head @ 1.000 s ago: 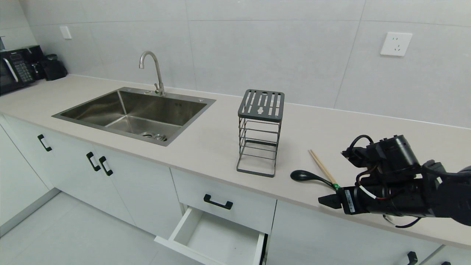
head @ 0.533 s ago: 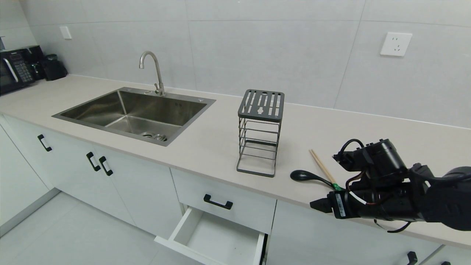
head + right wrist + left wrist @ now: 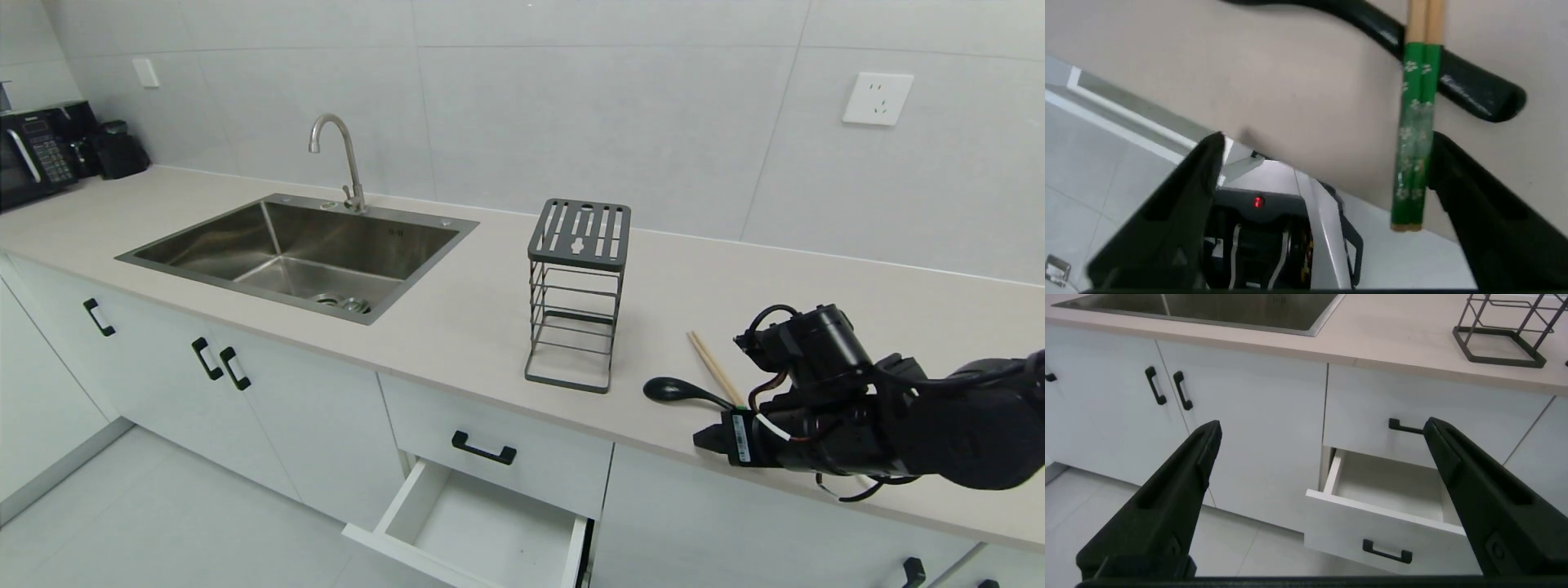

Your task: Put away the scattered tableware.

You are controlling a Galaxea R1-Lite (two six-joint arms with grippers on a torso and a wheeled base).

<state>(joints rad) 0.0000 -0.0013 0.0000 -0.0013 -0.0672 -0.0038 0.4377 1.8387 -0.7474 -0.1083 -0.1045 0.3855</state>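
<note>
A pair of wooden chopsticks (image 3: 712, 365) with green ends (image 3: 1414, 139) lies on the beige counter (image 3: 457, 327), across the handle of a black spoon (image 3: 671, 389) (image 3: 1454, 77). My right gripper (image 3: 715, 437) (image 3: 1327, 212) hangs open over the counter's front edge, just before the chopsticks' green ends, with nothing held. A dark wire rack (image 3: 578, 294) stands to the left of the spoon. My left gripper (image 3: 1323, 498) is open and low in front of the cabinets, facing an open white drawer (image 3: 1388, 506) (image 3: 482, 523).
A steel sink (image 3: 367, 237) with a faucet (image 3: 343, 155) is set into the counter on the left. A black microwave (image 3: 33, 155) stands at the far left. Closed cabinet doors with black handles (image 3: 1180, 388) run below the counter.
My right gripper has moved left and slightly toward the counter, closer to the spoon and the chopsticks' ends. The tableware and rack have not moved.
</note>
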